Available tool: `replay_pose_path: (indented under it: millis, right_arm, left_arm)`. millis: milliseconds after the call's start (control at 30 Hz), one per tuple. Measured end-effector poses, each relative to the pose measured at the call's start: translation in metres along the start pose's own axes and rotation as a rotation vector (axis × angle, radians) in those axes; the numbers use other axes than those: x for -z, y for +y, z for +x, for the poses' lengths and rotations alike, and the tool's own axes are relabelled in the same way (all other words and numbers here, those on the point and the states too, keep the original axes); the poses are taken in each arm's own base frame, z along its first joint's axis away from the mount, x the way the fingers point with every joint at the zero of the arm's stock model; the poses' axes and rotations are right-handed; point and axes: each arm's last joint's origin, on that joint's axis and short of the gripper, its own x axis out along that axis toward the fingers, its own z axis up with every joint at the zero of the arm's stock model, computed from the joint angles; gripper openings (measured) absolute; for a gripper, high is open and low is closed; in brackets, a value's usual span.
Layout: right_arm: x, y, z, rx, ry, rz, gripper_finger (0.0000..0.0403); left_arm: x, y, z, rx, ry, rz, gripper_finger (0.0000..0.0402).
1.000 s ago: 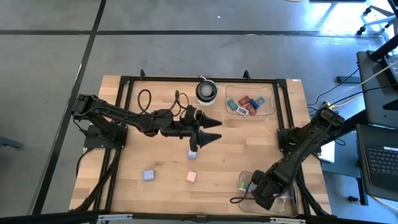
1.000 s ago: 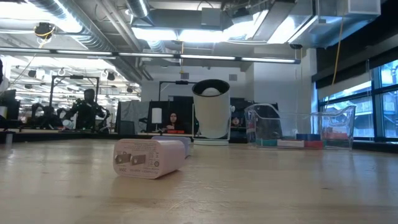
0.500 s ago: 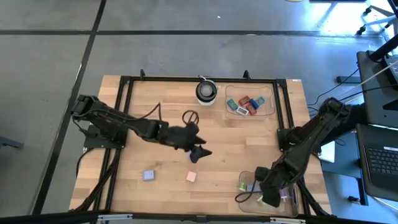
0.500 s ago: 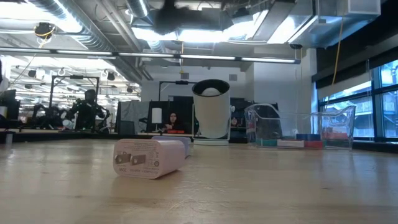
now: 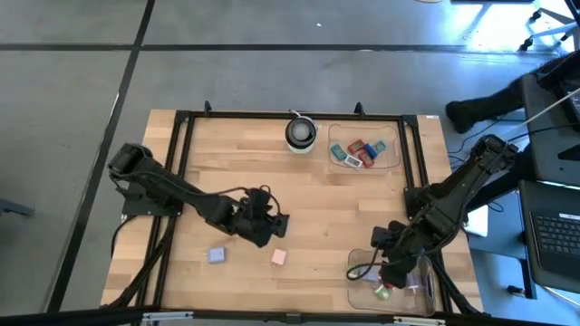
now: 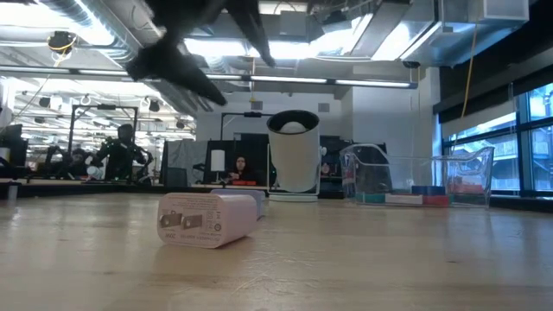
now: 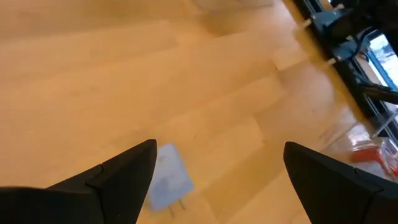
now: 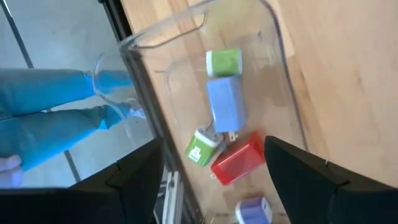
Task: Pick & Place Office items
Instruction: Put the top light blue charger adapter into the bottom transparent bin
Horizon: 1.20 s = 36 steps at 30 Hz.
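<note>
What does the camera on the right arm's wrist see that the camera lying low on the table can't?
Only the right wrist view shows inside the near clear tray: two green pieces, a lilac piece and a red piece, framed by the open right gripper, plus a person's blue-clad leg beyond the table. Only the low view shows the pink piece lying on the table, the white-and-black round object and the far tray. Both show the wooden tabletop.

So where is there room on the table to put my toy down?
The wood is bare between the left gripper and the near tray, and left of the round white-and-black thing. It's crowded inside the far tray, under the right gripper, and around the pink and lilac blocks.
</note>
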Motion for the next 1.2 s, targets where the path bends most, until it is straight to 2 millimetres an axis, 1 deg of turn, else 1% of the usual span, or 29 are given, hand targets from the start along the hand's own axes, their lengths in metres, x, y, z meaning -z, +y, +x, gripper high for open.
replay_pose_path:
  millis: [133, 267, 367, 533, 800, 967, 1067, 1200]
  right_arm:
    - [-0.005, -0.002, 0.000, 0.003, -0.008, -0.017, 0.0276]
    - [-0.008, -0.003, 0.000, 0.006, -0.014, -0.035, 0.0276]
    - [-0.010, -0.004, 0.000, 0.007, -0.018, -0.047, 0.0276]
    - [-0.013, -0.005, 0.000, 0.009, -0.023, -0.056, 0.0276]
    - [-0.014, -0.006, 0.000, 0.010, -0.025, -0.072, 0.0276]
    - [-0.014, -0.006, 0.000, 0.011, -0.026, -0.099, 0.0276]
    - [-0.015, -0.006, -0.001, 0.022, -0.049, -0.103, 0.0276]
    - [-0.016, -0.006, -0.001, 0.046, -0.096, -0.105, 0.0276]
  left_arm:
    - [0.022, 0.000, 0.026, -0.027, 0.037, 0.017, 0.0347]
    - [0.039, 0.009, 0.049, -0.105, 0.056, 0.072, 0.0347]
    - [0.047, 0.015, 0.064, -0.153, 0.038, 0.121, 0.0347]
    - [0.053, 0.022, 0.082, -0.203, 0.022, 0.149, 0.0347]
    - [0.061, 0.030, 0.096, -0.244, 0.059, 0.166, 0.0347]
    - [0.059, 0.032, 0.101, -0.262, 0.090, 0.165, 0.0341]
    - [0.057, 0.033, 0.101, -0.265, 0.108, 0.178, 0.0320]
    - [0.053, 0.033, 0.098, -0.261, 0.129, 0.189, 0.0270]
